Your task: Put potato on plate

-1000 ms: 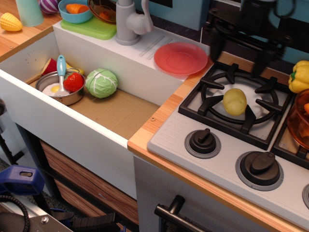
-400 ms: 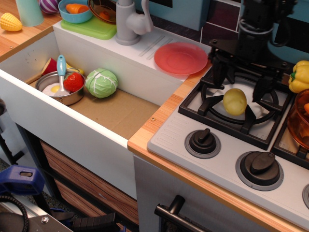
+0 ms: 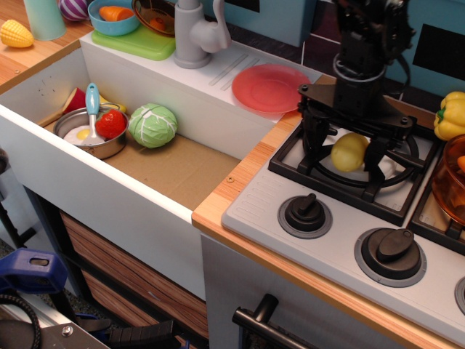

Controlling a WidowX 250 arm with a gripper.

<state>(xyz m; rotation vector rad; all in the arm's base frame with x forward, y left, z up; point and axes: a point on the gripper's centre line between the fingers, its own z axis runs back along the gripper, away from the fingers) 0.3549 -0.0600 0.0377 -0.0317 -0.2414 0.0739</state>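
- The gripper (image 3: 344, 151) is spread wide, one black finger (image 3: 311, 142) to the left of the potato (image 3: 349, 151) and the other to its right; whether either finger touches it cannot be told, so nothing is clearly grasped.
- The potato sits on the stove grate (image 3: 363, 163), between the two fingers.
- The arm (image 3: 363, 51) comes down from the top edge, nearly upright, its black wrist directly above the burner.
- The plate (image 3: 272, 88) lies flat on the worktop (image 3: 240, 185) behind the sink (image 3: 182, 167), left of the stove and apart from the gripper.
- A yellow pepper (image 3: 450, 114) sits at the right edge.
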